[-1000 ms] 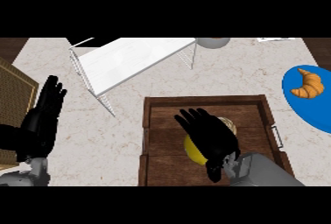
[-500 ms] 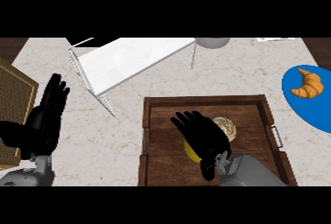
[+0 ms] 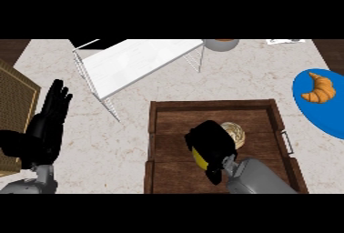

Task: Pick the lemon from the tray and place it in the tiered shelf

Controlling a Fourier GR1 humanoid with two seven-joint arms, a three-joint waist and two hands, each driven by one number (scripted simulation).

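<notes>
My right hand (image 3: 211,144) curls over the lemon (image 3: 197,157) in the wooden tray (image 3: 168,136); only a yellow sliver shows, seemingly gripped. Left hand (image 3: 46,124) rests spread, fingers up.

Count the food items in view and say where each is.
3: lemon under the right hand in the tray; a round beige item beside it; croissant on the blue plate.
</notes>
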